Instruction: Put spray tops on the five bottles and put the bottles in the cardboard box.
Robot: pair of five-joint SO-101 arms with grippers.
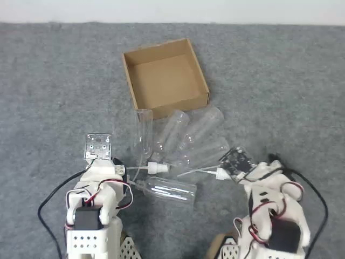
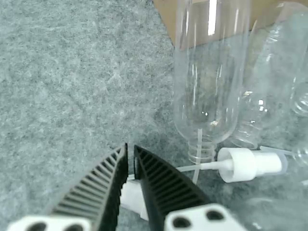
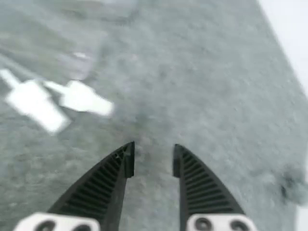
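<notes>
High view: five bottles (image 1: 143, 129) lie beside the cardboard box (image 1: 178, 104).

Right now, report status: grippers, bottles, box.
Left gripper shut; right gripper open over carpet. Five bottles lying outside cardboard box. Spray tops loose among them.

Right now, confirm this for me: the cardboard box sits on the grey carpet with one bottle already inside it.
Not right: the cardboard box sits on the grey carpet with no bottle inside it. The high view shows all five bottles lying outside it.
</notes>
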